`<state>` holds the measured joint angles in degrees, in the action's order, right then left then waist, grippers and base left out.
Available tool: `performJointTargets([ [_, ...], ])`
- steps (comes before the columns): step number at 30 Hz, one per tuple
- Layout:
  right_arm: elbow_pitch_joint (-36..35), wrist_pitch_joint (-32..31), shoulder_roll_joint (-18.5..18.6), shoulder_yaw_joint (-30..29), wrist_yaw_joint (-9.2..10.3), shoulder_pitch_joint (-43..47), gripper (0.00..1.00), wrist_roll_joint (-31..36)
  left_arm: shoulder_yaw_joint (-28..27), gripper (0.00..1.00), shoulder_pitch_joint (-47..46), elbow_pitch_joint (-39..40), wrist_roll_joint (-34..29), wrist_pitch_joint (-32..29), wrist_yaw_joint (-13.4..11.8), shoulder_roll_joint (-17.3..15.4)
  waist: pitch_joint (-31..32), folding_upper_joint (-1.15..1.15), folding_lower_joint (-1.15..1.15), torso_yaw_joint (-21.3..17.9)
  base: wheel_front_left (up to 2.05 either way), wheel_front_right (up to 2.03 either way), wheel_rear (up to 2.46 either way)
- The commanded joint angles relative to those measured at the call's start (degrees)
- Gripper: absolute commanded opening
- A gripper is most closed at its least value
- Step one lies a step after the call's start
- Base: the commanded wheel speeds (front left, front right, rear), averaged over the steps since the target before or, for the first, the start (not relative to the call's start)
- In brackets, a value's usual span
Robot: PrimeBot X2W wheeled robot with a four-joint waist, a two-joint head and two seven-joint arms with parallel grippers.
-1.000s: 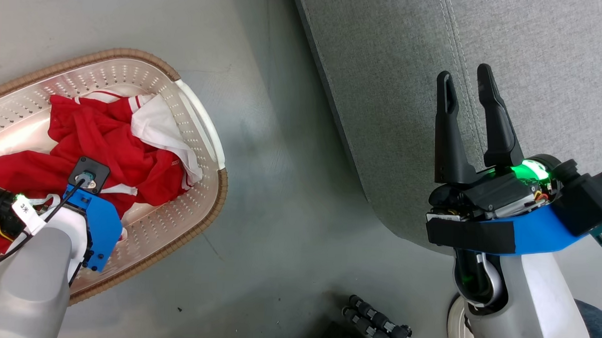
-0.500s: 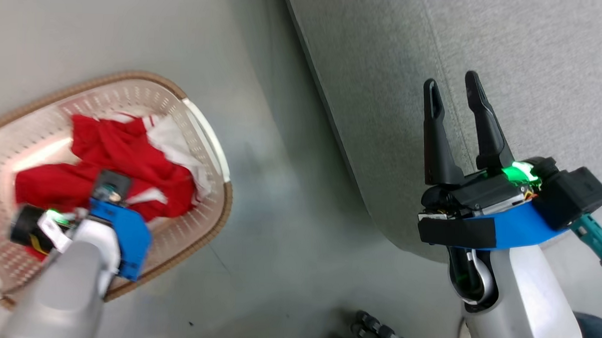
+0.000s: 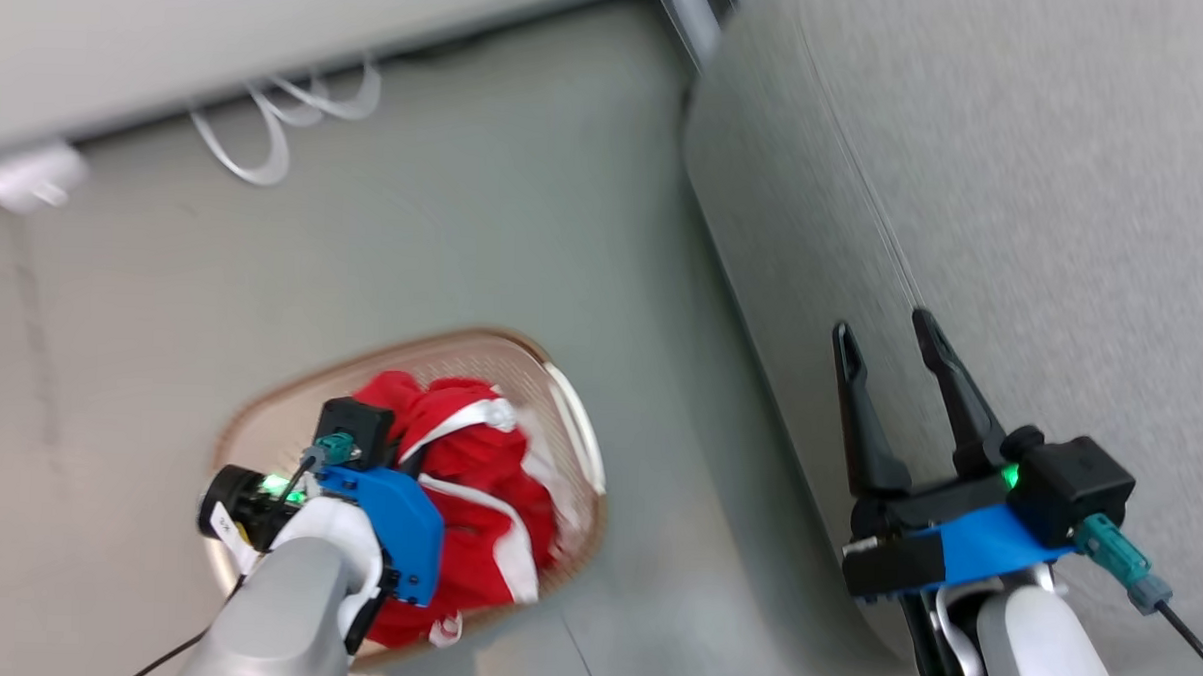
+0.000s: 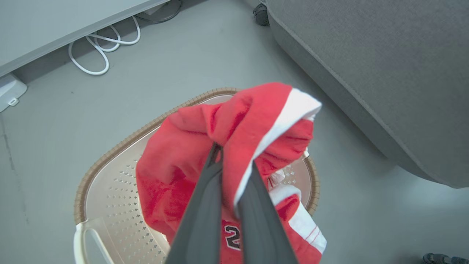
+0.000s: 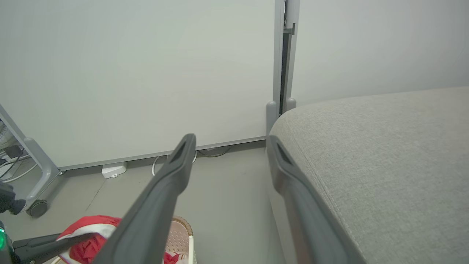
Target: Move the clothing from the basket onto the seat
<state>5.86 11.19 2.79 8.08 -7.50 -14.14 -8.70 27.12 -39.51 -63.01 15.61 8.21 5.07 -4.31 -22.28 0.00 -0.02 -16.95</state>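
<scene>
In the left wrist view my left gripper [image 4: 234, 161] is shut on a bunched red garment with a white band [image 4: 238, 121], held above the cream basket [image 4: 110, 205]. More of the red clothing [image 4: 234, 234], with a black-and-white numeral, hangs below the fingers. The head view shows the basket [image 3: 461, 335] on the floor at lower left, with red clothing [image 3: 467, 473] beside my left wrist. My right gripper [image 3: 882, 326] stands open over the edge of the grey sofa [image 3: 1017, 192], holding nothing. The right wrist view shows the same gripper [image 5: 231, 141] open beside the sofa [image 5: 384, 154].
White cables [image 3: 268, 136] and a white box [image 3: 27, 173] lie on the grey floor by the wall. A grey partition post [image 5: 282, 73] stands behind the sofa's corner. A frame leg on a caster [image 5: 36, 207] stands at the left. Bare floor separates the basket and the sofa.
The head camera has risen and pulled back, so the whole picture shifted. My left gripper has lifted a bunch of red clothing up out of the basket. The right gripper stays open.
</scene>
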Motion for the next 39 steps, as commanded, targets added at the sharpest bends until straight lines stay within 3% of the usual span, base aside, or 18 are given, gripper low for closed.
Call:
performJointTargets([
  [1, -0.7, -1.0, 0.2, -0.6, 0.01, 2.3, 1.0, 0.7, 0.9, 0.0, 1.1, 0.2, 0.8, 1.1, 0.7, 0.7, 11.6, 0.0, 0.02, 8.7, 0.0, 0.0, 0.0],
  [6, -2.2, -4.1, 0.2, -0.9, 0.01, 6.6, 1.0, 1.6, 3.2, 0.0, 0.2, 3.5, 4.7, 2.5, 2.0, 1.4, 17.2, 0.0, 0.02, 11.3, 0.0, 0.0, 0.0],
  [11, -3.7, -6.4, 0.2, -1.0, 0.01, 9.8, 1.0, 1.7, 9.0, 0.0, -0.7, 11.9, 13.3, -0.3, 2.3, 1.4, 20.3, 0.0, 0.02, 12.6, 0.0, 0.0, 0.0],
  [16, -4.2, -7.2, 0.2, -0.6, 0.01, 11.4, 1.0, 1.1, 12.9, 0.0, -3.2, 15.8, 16.4, -2.3, 2.3, 1.3, 22.2, 0.0, 0.02, 12.7, 0.0, 0.0, 0.0],
  [25, -4.6, -7.6, 0.2, 1.3, 0.01, 12.7, 1.0, 0.0, 19.4, 0.0, -9.5, 22.5, 23.1, -5.7, 0.1, 1.4, 23.2, 0.0, 0.02, 12.9, 0.0, 0.0, 0.0],
  [39, -4.4, -8.3, 0.2, 3.5, 0.01, 11.8, 1.0, 0.7, 25.2, 0.0, -14.2, 22.1, 30.5, -5.3, -2.3, 1.4, 23.1, 0.0, 0.02, 11.4, 0.0, 0.0, 0.0],
])
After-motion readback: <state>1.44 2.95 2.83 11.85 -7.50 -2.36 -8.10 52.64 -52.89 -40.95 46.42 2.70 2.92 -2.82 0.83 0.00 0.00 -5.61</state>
